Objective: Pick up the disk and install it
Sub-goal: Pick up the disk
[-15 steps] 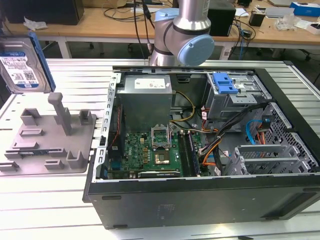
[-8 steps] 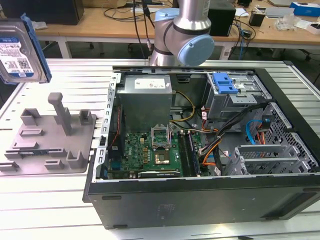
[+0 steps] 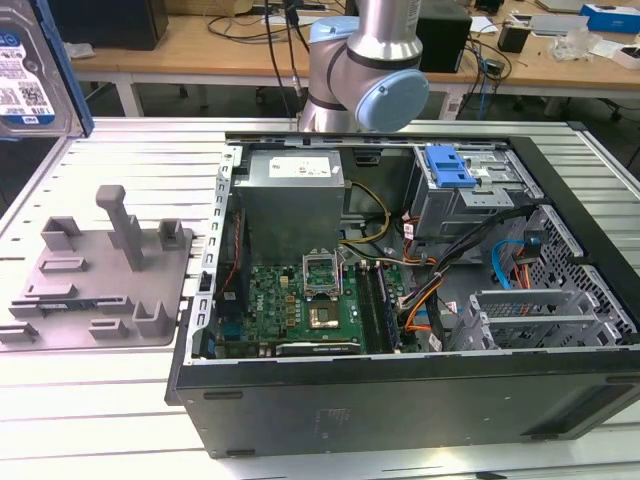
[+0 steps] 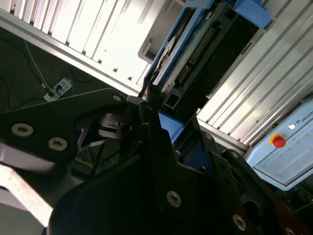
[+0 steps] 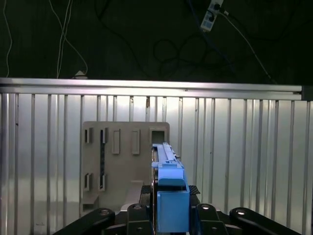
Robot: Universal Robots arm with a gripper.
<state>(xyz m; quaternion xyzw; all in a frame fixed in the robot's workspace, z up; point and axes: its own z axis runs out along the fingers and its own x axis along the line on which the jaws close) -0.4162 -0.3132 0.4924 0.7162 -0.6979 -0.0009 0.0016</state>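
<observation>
exterior view: the disk (image 3: 25, 80) is high in the corner at the exterior view's left, lifted off the ribbed aluminium table (image 3: 120, 160). its flat silver body carries a white-and-blue label, and a blue plastic edge runs along one side. under it stands the grey plastic stand (image 3: 100, 280), matte, with square posts and low blocks, and a thin dark memory stick sits in its slots. to the exterior view's right the black computer case (image 3: 400, 400) lies open, with a green board, many cables and a small blue tab (image 3: 447, 168) on the metal drive cage. between the stand and the case is a narrow strip of bare table. the smooth grey arm (image 3: 365, 60) rises behind the case.

second wrist view: the black fingers (image 4: 159, 144), hard and bolted, press on the blue bracket of the disk. the disk is seen from its thin edge, with the dark connector row showing.

first wrist view: the gripper (image 5: 170, 190) is closed around the disk, which stands on edge between the two sides. the stand lies directly below, and open ribbed table is on both sides of it.
</observation>
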